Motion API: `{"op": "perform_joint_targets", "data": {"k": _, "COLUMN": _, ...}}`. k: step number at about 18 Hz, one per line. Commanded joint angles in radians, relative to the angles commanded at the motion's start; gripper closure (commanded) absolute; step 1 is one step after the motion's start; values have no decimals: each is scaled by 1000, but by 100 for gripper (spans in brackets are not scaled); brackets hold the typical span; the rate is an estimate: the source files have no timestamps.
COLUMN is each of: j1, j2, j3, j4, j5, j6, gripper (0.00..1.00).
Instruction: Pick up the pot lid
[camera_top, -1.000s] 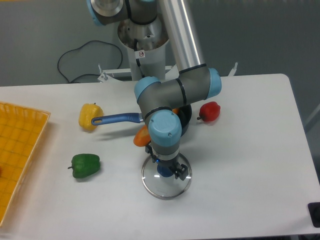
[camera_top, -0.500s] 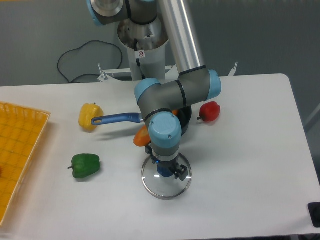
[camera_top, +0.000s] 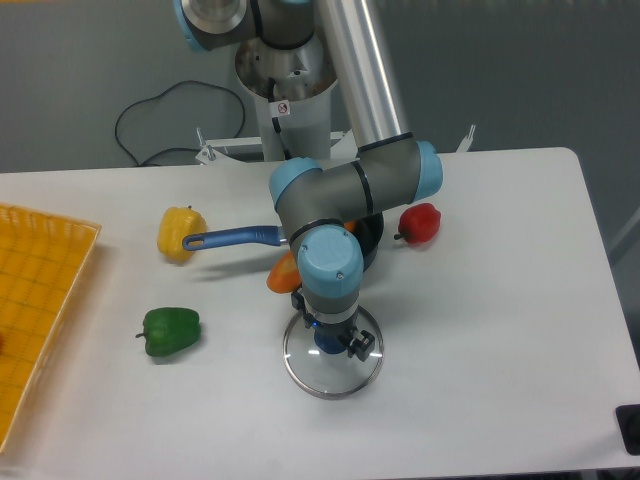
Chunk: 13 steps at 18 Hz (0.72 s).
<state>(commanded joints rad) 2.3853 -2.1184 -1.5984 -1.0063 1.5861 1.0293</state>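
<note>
On the table (camera_top: 490, 360), the blue-handled black pan (camera_top: 232, 238) has a yellow pepper (camera_top: 181, 233) near its handle's tip, an orange piece (camera_top: 284, 274) by the handle's base, a red vegetable (camera_top: 421, 222) beside its body, and a green pepper (camera_top: 171, 331) and yellow tray (camera_top: 42, 300) farther off.

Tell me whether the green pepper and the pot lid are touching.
Apart. The camera view shows a wide strip of tabletop between the green pepper and the pot lid.
</note>
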Motion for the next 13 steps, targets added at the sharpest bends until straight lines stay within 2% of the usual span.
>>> {"op": "perform_joint_targets", "data": {"k": 6, "j1": 0, "j2": 0, "j3": 0, "j4": 0, "j5": 0, "j6": 0, "gripper": 31}}
{"op": "perform_joint_targets", "data": {"k": 7, "j1": 0, "j2": 0, "j3": 0, "j4": 0, "j5": 0, "j6": -3, "gripper": 37}}
{"op": "perform_joint_targets", "data": {"k": 9, "j1": 0, "j2": 2, "j3": 2, "j4": 0, "j5": 0, "j6": -5, "gripper": 42}}
{"op": "perform_joint_targets", "data": {"k": 13, "j1": 0, "j2": 2, "j3": 9, "j4": -3, "j5": 0, "j6": -5, "gripper": 45}}
